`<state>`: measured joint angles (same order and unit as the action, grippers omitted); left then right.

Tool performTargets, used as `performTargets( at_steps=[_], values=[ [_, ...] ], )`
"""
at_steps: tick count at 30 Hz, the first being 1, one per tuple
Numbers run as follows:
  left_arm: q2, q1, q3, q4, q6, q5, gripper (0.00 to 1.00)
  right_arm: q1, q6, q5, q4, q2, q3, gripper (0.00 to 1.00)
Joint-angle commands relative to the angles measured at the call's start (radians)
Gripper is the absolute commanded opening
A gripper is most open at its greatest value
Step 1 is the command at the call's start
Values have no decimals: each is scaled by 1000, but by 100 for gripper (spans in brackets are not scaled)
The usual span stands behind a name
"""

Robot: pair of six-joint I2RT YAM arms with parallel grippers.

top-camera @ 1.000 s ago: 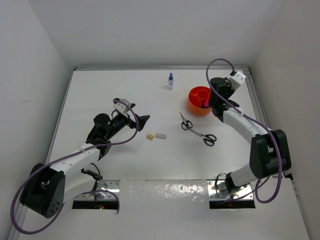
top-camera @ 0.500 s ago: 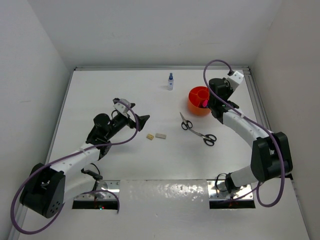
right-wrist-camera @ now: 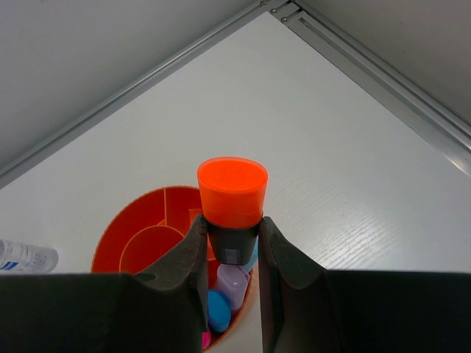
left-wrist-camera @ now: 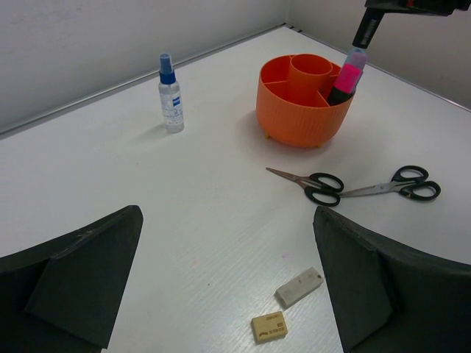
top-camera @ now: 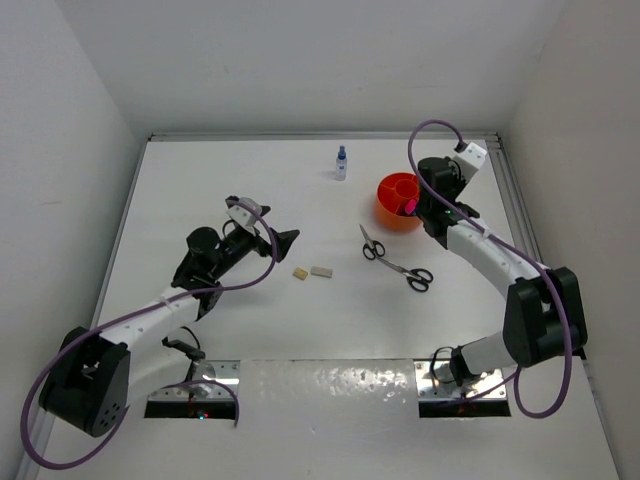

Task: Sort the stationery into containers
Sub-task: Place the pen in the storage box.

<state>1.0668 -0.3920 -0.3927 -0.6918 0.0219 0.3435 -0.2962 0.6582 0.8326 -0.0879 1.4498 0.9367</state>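
- The right arm reaches far up the table's right side, its wrist bent down over the tub (left-wrist-camera: 294, 121).
- The right gripper (right-wrist-camera: 232, 246) is narrowly closed on a black marker (right-wrist-camera: 232, 193), which it holds upright with the orange cap on top, above the tub's near-right compartment.
- Lilac, blue-capped and pink-capped markers already stand in that compartment.
- The left arm stretches low across the left-middle of the table, forearm angled toward the centre.
- The left gripper (left-wrist-camera: 228, 279) is spread wide and holds nothing, facing the erasers.
- A beige eraser (left-wrist-camera: 268, 326) and a grey one (left-wrist-camera: 299, 286) lie just beside each other on the table.
- Two scissors (left-wrist-camera: 313, 185) lie blade-tip to handle, between the erasers and the tub.
- A bottle (left-wrist-camera: 171, 95) stands upright left of the tub, well apart from it.
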Motion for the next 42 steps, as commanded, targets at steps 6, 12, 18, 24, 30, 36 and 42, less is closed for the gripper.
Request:
performTargets(
  at_steps=[6, 12, 18, 24, 30, 36, 42],
  values=[
    [-34, 7, 9, -37, 10, -3, 100, 3, 40, -9, 7, 21, 20, 0],
    [-36, 8, 14, -44, 9, -3, 100, 12, 78, 5, 13, 46, 31, 0],
    [-36, 7, 18, -45, 9, -8, 100, 14, 178, 46, 56, 70, 27, 0],
    [-41, 8, 22, -45, 15, -14, 100, -1, 208, 25, 36, 107, 2, 0],
    [-47, 12, 25, -40, 16, -17, 100, 3, 169, -38, -64, 116, -39, 0],
    [-50, 15, 28, -38, 19, -20, 100, 5, 156, -52, -95, 113, -49, 0],
    [-50, 15, 28, -48, 19, -24, 100, 20, 155, -82, -104, 138, -52, 0]
  ],
)
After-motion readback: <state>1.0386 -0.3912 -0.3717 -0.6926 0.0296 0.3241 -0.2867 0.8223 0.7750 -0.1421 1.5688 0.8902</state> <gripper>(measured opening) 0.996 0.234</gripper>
